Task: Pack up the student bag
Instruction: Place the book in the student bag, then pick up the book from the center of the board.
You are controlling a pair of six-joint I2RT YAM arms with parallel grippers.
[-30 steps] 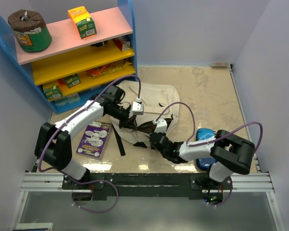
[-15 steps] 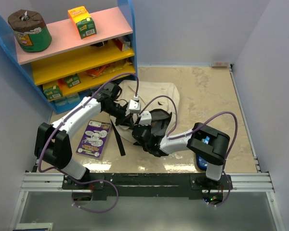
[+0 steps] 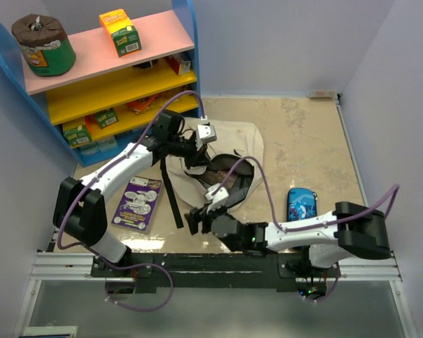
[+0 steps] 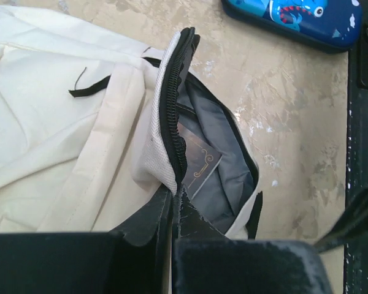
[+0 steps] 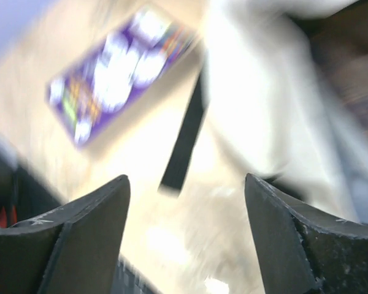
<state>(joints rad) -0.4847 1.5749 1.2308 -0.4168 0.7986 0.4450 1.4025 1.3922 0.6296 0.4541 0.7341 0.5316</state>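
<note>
Closest to the near edge of the tabletop, the right arm lies stretched out toward the left. The right gripper has its two dark fingers spread wide with nothing between them, hovering over bare tabletop near the middle of that edge.

Just to its left, near the near-left corner, a purple picture book lies flat. Well off to the right, near the right edge, lies a glossy blue pencil case. A black strap trails from the bag toward the near edge, between the purple book and the right gripper.

The student bag, floppy cream fabric, lies in the middle of the tabletop, its mouth facing the near edge and standing open to show grey lining. A dark book with a gold ornament lies inside it.

The left gripper, pressed together, pinches the bag's black zipper rim and holds it up.

In the far-left corner stands a shelf unit with pink and yellow boards and blue sides, holding small packets.
</note>
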